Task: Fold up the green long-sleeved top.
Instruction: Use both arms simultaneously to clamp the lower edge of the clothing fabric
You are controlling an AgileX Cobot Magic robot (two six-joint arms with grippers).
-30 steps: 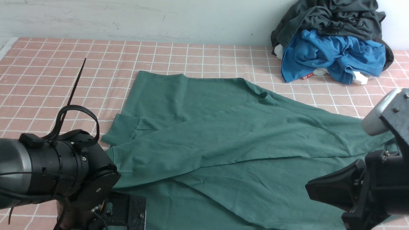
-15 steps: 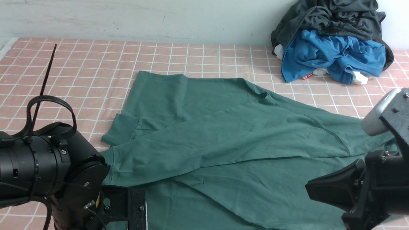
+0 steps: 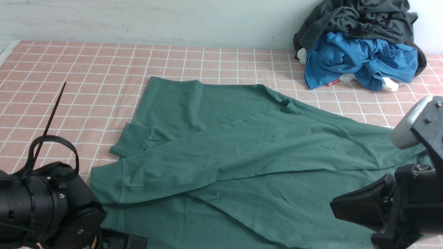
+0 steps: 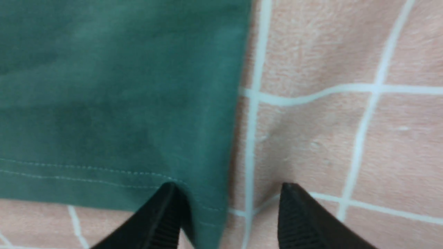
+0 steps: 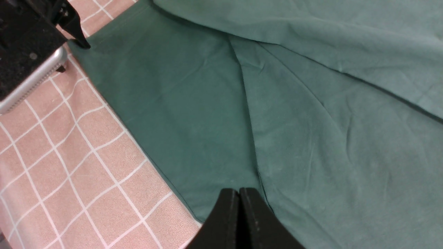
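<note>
Front view: the green long-sleeved top (image 3: 242,158) lies spread across the middle of the pink checked table (image 3: 79,71), one sleeve folded over its body. A dark grey garment (image 3: 358,15) and a blue garment (image 3: 356,59) are heaped at the far right (just behind the top, a small gap away). The right gripper (image 3: 334,207) hovers over the top's near right part.

Left wrist view: the left gripper (image 4: 226,214) stands open, with a hem corner of the top between its fingers and nothing clamped.

Right wrist view: the right gripper's fingers (image 5: 228,214) are pressed together and hold nothing, above the top's edge.
</note>
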